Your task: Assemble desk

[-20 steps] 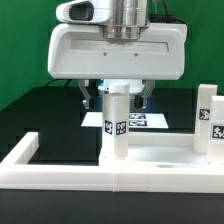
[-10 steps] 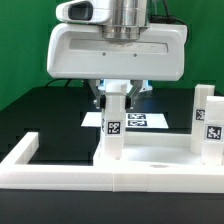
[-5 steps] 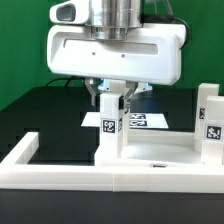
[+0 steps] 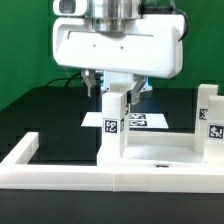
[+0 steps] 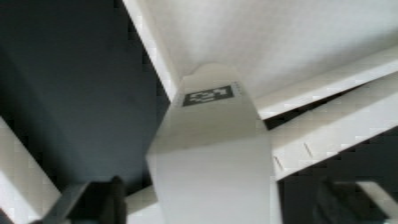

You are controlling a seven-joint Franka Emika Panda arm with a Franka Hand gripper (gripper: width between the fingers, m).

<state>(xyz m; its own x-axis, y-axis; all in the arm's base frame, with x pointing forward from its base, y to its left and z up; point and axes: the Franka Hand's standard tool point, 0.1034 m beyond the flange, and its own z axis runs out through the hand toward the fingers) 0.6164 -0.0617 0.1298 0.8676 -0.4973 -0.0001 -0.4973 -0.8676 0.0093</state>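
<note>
One gripper shows in the exterior view, with two fingers. Three upright white legs are in sight there: one leg below the gripper and two more legs at the exterior view's right edge. One white desk panel lies under them. One marker board lies flat behind. One white rim runs along the front. The wrist view shows one leg with one tag

white tagged leg stands upright on the white tabletop panel, two more legs near.
</note>
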